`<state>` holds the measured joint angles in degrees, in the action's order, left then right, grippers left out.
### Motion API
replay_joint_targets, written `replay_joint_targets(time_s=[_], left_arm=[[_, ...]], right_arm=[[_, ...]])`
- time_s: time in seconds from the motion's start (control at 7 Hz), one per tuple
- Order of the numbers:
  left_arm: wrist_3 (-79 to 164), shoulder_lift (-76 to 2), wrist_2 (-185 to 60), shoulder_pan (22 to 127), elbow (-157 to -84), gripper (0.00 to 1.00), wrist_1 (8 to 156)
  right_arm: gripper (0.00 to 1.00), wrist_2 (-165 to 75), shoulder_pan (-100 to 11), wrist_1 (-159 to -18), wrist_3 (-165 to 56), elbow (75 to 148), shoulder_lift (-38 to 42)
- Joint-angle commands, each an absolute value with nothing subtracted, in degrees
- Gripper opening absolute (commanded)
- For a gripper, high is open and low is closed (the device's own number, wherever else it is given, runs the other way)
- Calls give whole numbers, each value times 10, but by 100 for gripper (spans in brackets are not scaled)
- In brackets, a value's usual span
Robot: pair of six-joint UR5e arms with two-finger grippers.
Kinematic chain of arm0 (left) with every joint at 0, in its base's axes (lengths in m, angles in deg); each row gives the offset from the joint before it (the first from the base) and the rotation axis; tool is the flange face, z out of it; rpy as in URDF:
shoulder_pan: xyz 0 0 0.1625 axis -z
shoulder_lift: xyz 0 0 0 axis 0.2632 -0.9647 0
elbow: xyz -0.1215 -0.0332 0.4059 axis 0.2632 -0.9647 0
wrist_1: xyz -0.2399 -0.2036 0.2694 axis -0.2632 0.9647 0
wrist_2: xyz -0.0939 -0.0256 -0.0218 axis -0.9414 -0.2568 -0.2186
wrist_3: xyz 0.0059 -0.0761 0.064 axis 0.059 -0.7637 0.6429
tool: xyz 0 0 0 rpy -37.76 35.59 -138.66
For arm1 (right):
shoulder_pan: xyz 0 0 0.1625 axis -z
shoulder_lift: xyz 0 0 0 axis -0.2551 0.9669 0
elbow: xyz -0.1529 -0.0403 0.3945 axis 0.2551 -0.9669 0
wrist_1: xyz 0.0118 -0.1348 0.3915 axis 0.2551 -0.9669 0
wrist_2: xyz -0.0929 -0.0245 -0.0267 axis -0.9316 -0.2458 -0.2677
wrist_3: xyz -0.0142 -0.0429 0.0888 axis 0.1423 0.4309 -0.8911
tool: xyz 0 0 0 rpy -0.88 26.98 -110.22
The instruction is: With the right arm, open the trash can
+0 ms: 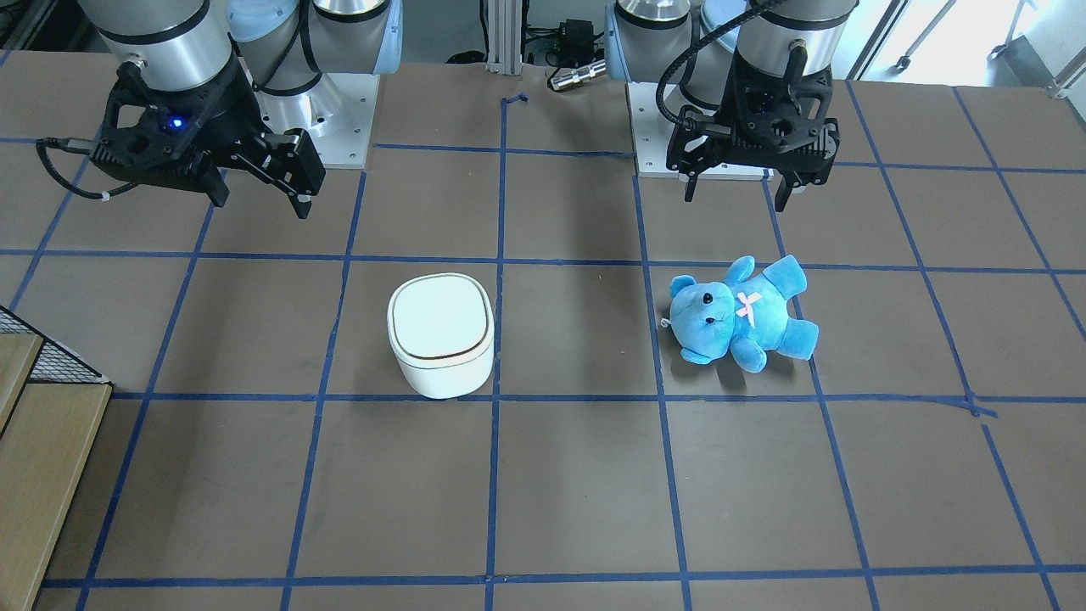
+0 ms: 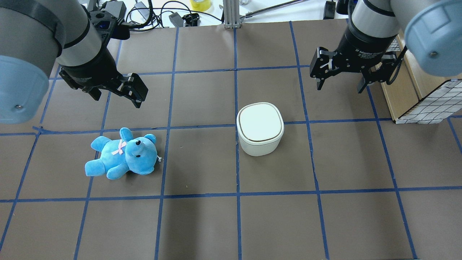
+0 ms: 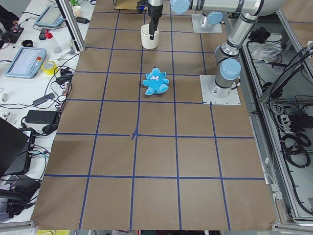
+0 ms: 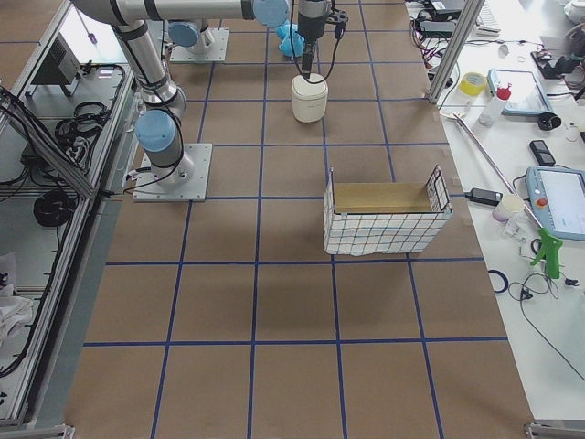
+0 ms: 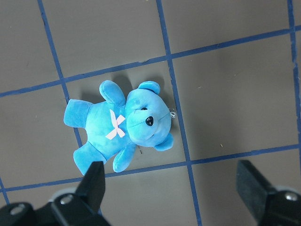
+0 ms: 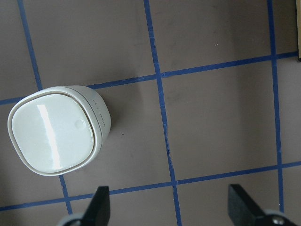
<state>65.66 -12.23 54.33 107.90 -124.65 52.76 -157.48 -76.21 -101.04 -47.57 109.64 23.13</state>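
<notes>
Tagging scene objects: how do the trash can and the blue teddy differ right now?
The trash can is white, smooth and rounded-square; the teddy is blue plush. The trash can stands upright with its lid shut; the teddy lies on its back, face up. The trash can sits on the side of the right hand, the teddy on that of the left hand. Shared: both rest on the table, untouched, and are similar in size.

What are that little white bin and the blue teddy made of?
Bin: apparently hard plastic, smooth and glossy; a bright streak of light reflects off its lid.
Teddy: probably plush fabric, matte and fuzzy, with rounded, stuffed-looking limbs.
</notes>
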Motion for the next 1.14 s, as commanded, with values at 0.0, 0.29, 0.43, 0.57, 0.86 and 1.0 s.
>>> replay_joint_targets(time_s=[0.0, 0.29, 0.43, 0.57, 0.86, 1.0], left_arm=[[657, -122, 543, 1079, -1247, 100, 528], [657, -122, 543, 1079, -1247, 100, 528], [657, -122, 543, 1079, -1247, 100, 528], [657, -122, 543, 1079, -1247, 100, 528], [657, -122, 543, 1079, -1247, 100, 528], [657, -122, 543, 1079, -1247, 100, 528]], right_arm=[[57, -1570, -765, -1019, -477, 1100, 227], [32, -1569, -773, -1020, -479, 1102, 209], [23, -1568, -787, -1038, -479, 1108, 194], [22, -1568, -798, -1064, -479, 1109, 182], [11, -1544, -817, -1100, -482, 1123, 156], [11, -1542, -823, -1131, -482, 1137, 146]])
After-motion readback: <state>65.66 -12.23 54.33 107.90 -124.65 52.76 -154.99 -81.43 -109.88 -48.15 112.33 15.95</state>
